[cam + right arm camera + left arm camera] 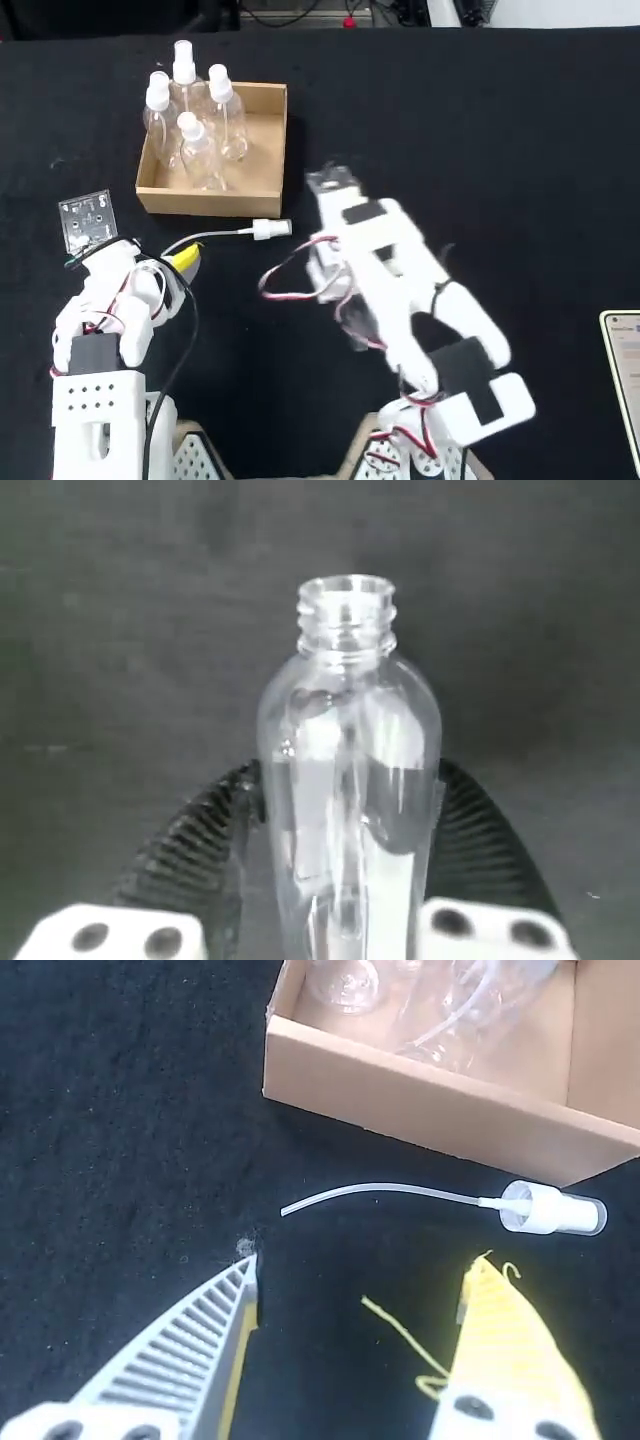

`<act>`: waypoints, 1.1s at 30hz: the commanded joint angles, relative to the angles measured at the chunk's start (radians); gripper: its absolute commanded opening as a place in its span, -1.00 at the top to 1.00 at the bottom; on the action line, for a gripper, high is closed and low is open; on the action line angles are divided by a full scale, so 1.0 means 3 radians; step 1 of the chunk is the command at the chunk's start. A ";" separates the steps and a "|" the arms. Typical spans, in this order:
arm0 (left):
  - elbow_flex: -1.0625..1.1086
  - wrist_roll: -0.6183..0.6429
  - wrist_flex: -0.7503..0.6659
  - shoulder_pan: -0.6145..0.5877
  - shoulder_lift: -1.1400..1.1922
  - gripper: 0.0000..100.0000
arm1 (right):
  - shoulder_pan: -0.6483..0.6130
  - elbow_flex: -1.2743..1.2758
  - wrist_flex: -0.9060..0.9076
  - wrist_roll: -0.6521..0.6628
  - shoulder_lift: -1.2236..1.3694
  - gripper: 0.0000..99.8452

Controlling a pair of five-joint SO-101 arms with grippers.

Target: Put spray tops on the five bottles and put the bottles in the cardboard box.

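At 10 o'clock on the table (500,150), cardboard box (210,200) holds 4 capped bottles (228,120). Fifth bottle (345,710), no top, clamped mid-body in right gripper (345,790), approx 4-5 o'clock of box. Last spray top (545,1210) lies just beside box's 6 o'clock wall; left gripper (365,1265) wide open, empty, at its 7 o'clock. Bottle prob. light, thin, slick, squashable: hold mid-body. Top tiny, tube (380,1192) floppy: grab white head, not tube.
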 commanded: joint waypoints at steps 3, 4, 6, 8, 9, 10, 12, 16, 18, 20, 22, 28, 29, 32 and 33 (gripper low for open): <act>-0.0038 0.0005 -0.0010 -0.0033 -0.0046 0.39 | -0.0900 -0.0335 0.0066 -0.0245 0.0013 0.59; -0.0038 0.0005 -0.0010 -0.0038 -0.0046 0.39 | -0.1033 -0.0304 0.0020 -0.0276 0.0013 0.59; -0.0038 0.0005 -0.0010 -0.0038 -0.0046 0.39 | -0.1222 -0.0269 -0.0066 -0.0292 0.0008 0.59; -0.0038 0.0005 -0.0010 -0.0043 -0.0046 0.39 | -0.1320 -0.0263 -0.0143 -0.0292 0.0013 0.58; -0.0038 0.0010 -0.0010 -0.0043 -0.0046 0.39 | -0.1345 -0.0279 -0.0169 -0.0292 0.0013 0.58; -0.0038 0.0015 -0.0010 -0.0043 -0.0046 0.39 | -0.1350 -0.0299 -0.0184 -0.0292 0.0013 0.58; -0.0038 0.0026 -0.0010 -0.0043 -0.0046 0.39 | -0.1350 -0.0361 -0.0159 -0.0297 0.0013 0.57; -0.0049 0.0041 -0.0010 -0.0192 -0.0046 0.39 | -0.1355 -0.0448 0.0020 -0.0297 -0.0008 0.33; -0.0054 0.0087 -0.0010 -0.0248 -0.0046 0.39 | -0.1350 -0.0534 0.0123 -0.0292 -0.0018 0.24; -0.0064 0.0174 -0.0010 -0.0294 -0.0046 0.39 | -0.1345 -0.0698 0.0271 -0.0276 -0.0018 0.24; -0.0064 0.0205 -0.0026 -0.0309 -0.0046 0.39 | -0.1345 -0.0892 0.0430 -0.0271 -0.0018 0.24; -0.0033 0.0205 -0.0102 -0.0253 -0.0020 0.39 | -0.1110 -0.1629 0.1033 -0.0199 -0.0018 0.23; -0.0033 0.0205 -0.0102 -0.0207 -0.0015 0.39 | -0.0992 -0.1762 0.1146 -0.0123 -0.0018 0.23; 0.0008 0.0205 -0.0102 -0.0008 -0.0015 0.38 | -0.0578 -0.2120 0.1432 0.0041 -0.0018 0.23; 0.0013 0.0205 -0.0102 0.0074 -0.0015 0.38 | -0.0419 -0.2202 0.1488 0.0107 -0.0018 0.23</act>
